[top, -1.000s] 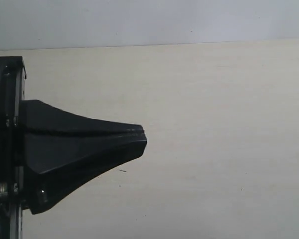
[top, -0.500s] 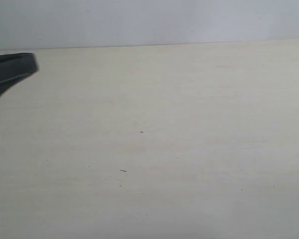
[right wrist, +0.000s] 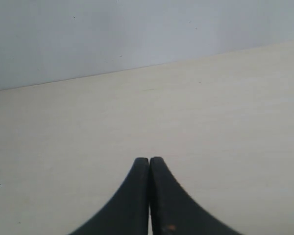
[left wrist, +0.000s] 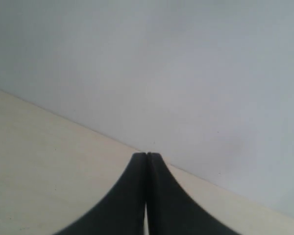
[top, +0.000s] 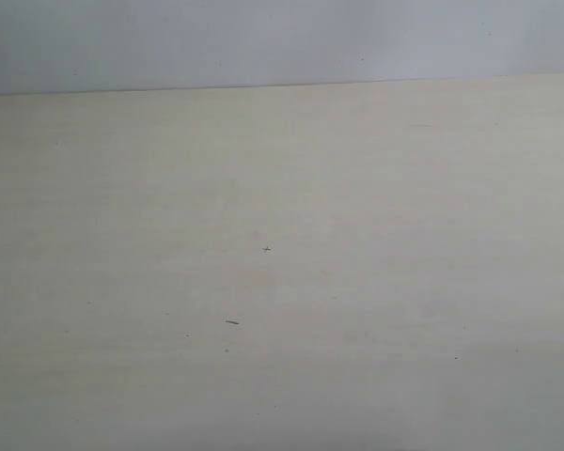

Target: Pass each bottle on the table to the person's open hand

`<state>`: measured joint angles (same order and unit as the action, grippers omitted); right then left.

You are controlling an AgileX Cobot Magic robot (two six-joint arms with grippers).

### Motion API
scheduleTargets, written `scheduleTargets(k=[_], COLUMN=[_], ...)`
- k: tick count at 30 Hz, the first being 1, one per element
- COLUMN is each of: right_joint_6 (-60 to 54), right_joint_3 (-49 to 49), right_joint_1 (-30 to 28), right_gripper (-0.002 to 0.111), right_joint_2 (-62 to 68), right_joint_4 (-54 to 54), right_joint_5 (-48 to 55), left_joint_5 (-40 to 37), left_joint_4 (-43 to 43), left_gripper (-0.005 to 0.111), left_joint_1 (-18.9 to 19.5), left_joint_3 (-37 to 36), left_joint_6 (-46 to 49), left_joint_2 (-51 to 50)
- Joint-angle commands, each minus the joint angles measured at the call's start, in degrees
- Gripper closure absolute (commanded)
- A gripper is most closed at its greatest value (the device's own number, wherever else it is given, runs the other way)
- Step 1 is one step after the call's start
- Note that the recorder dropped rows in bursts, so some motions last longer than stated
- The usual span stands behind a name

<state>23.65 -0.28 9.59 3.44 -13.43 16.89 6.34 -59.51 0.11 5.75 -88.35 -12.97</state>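
Both jaws are shut tight and hold nothing. The left gripper (left wrist: 147,155) points at the far edge of the table (top: 357,235). The right gripper (right wrist: 149,159) hangs over its flat top. No bottle and no open hand show anywhere. I think only the right arm is waiting. Next, one must find a bottle and open up. Each gripper is black, smooth and curved; the table is pale, dull and speckled.

Bare lab-like bench: plain beige table (top: 357,282) against blank grey wall (top: 263,38)
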Motion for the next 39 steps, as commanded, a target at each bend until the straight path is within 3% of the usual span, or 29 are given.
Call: scheduleTargets(k=[1,6,9,12,13,16,20,28,39], right_joint_6=[0.0,0.0,0.0,0.0,0.0,0.0,0.0,0.0,0.0], right_joint_3=[0.3,0.3,0.3,0.3,0.3,0.3,0.3,0.3,0.3], right_joint_1=[-0.3,-0.3,-0.3,-0.3,-0.3,-0.3,-0.3,-0.3,-0.3], right_gripper=[0.108,0.108,0.108,0.108,0.108,0.108,0.108,0.108,0.108], right_joint_2=[0.3,0.3,0.3,0.3,0.3,0.3,0.3,0.3,0.3], right_joint_4=[0.0,0.0,0.0,0.0,0.0,0.0,0.0,0.0,0.0], right_joint_5=[-0.5,-0.5,-0.5,-0.7,-0.7,-0.7,-0.7,-0.7,-0.7], left_joint_5=[-1.2,-1.2,-1.4,-8.0,-12.9,-20.5,-24.5,-24.0,-24.2], left_joint_4=[0.2,-0.7,1.8,29.8,44.0,54.3,54.3,53.7,53.9], left_gripper=[0.107,0.107,0.107,0.107,0.107,0.107,0.107,0.107,0.107], left_joint_1=[0.2,0.2,0.2,0.2,0.4,0.4,0.4,0.4,0.4], left_joint_3=[-1.1,-1.1,-1.1,-1.1,-1.1,-1.1,-1.2,-5.8,-5.8], left_joint_6=[-0.3,1.2,10.3,39.1,57.4,76.9,76.6,76.4,76.4], left_joint_2=[3.2,2.8,2.8,2.8,2.8,2.8,3.0,8.0,13.0])
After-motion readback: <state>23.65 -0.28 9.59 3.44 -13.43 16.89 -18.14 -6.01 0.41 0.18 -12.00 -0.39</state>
